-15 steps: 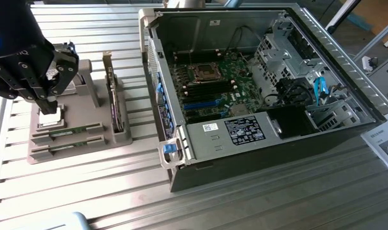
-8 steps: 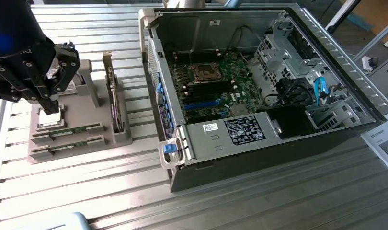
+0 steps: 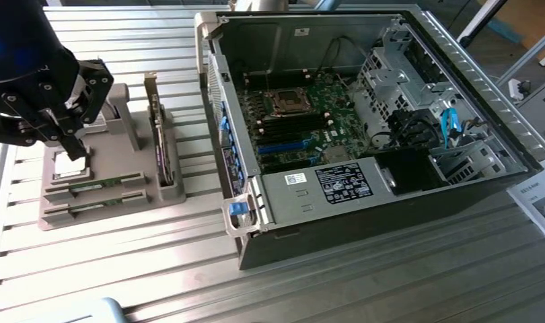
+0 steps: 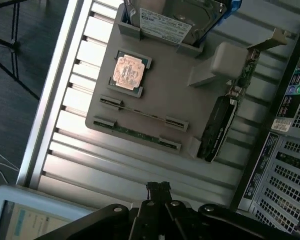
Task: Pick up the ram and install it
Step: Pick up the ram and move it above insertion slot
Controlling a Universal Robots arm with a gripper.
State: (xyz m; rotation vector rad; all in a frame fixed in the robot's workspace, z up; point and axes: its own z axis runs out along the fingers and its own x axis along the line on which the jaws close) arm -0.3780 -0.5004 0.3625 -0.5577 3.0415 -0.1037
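Hanging above the tray (image 3: 120,155) beside the processor chip (image 3: 70,167), the gripper (image 3: 73,149) is carrying nothing, its jaws drawn together. Beyond it, the ram (image 3: 106,182) is sitting edge-up in a tray slot. Judged light, stiff and fragile, it is calling for a gentle pinch across its flat faces.
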